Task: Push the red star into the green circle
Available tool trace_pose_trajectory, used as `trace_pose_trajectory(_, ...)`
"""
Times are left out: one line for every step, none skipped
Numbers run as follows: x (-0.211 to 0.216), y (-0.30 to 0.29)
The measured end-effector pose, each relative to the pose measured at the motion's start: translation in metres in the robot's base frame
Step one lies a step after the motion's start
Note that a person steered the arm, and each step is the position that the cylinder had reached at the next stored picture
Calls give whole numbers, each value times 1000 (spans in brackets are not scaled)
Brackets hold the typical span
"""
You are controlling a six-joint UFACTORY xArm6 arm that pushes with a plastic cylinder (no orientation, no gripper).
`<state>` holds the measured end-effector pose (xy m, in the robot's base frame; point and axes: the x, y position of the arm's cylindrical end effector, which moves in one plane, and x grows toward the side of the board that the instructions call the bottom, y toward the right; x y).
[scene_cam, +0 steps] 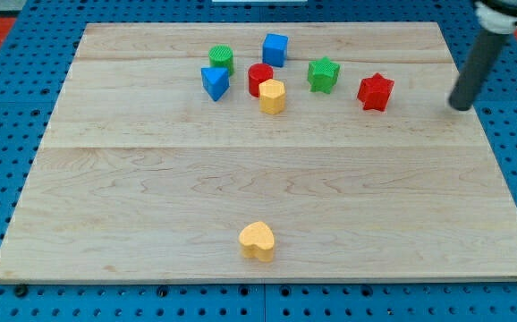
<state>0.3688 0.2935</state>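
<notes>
The red star (376, 91) lies on the wooden board (267, 188) toward the view's upper right. The green circle (222, 59) sits at the view's upper middle-left, in a cluster of blocks. My tip (460, 106) rests on the board to the right of the red star, about one and a half block-widths from it, apart from it. The green star (324, 74) lies between the red star and the cluster.
Near the green circle are a blue triangle (215, 82), a red cylinder (259, 78), a yellow hexagon-like block (273, 96) and a blue cube (275, 48). A yellow heart (258, 241) lies near the board's bottom edge. A blue pegboard (8, 179) surrounds the board.
</notes>
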Motion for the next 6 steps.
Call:
trace_pose_trajectory(-10, -38)
trace_pose_trajectory(-10, -116)
trace_pose_trajectory(-11, -173)
trace_pose_trajectory(-38, -155)
trace_pose_trajectory(-76, -127)
trace_pose_trajectory(-85, -183)
